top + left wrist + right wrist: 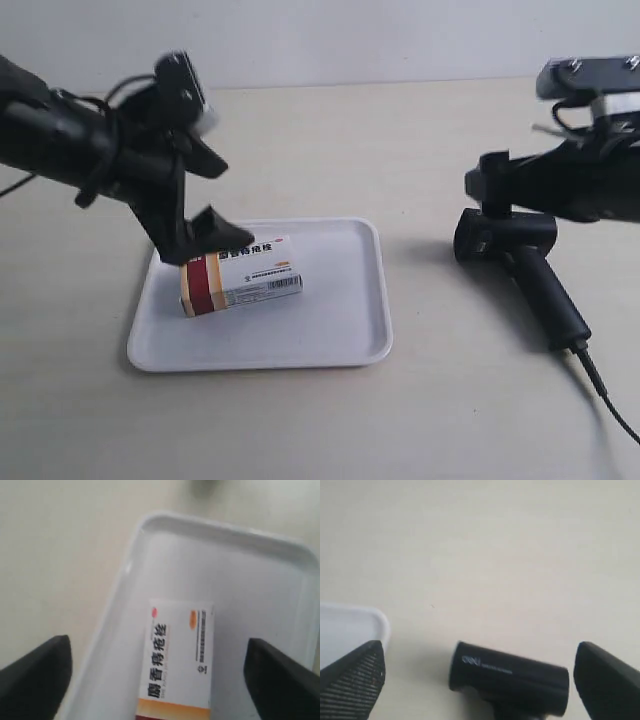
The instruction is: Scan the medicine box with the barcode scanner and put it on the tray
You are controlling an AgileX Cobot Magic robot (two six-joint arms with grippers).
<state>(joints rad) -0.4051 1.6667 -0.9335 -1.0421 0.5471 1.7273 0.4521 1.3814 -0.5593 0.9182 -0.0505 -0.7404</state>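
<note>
The medicine box (240,275) lies on its side on the white tray (340,300), toward the tray's left part, red and tan band at its left end. My left gripper (225,200) hangs just above it, open; in the left wrist view the box (180,655) sits between the spread fingertips (40,675), touching neither, with bare tray (250,570) around it. The black barcode scanner (520,260) lies on the table right of the tray. My right gripper (490,190) hovers over its head, open, and the scanner's head (510,675) shows between the fingers (355,680), untouched.
The scanner's black cable (600,385) trails toward the lower right edge of the exterior view. The tray's corner (350,625) shows in the right wrist view. The beige table (400,140) spreads behind and between both arms.
</note>
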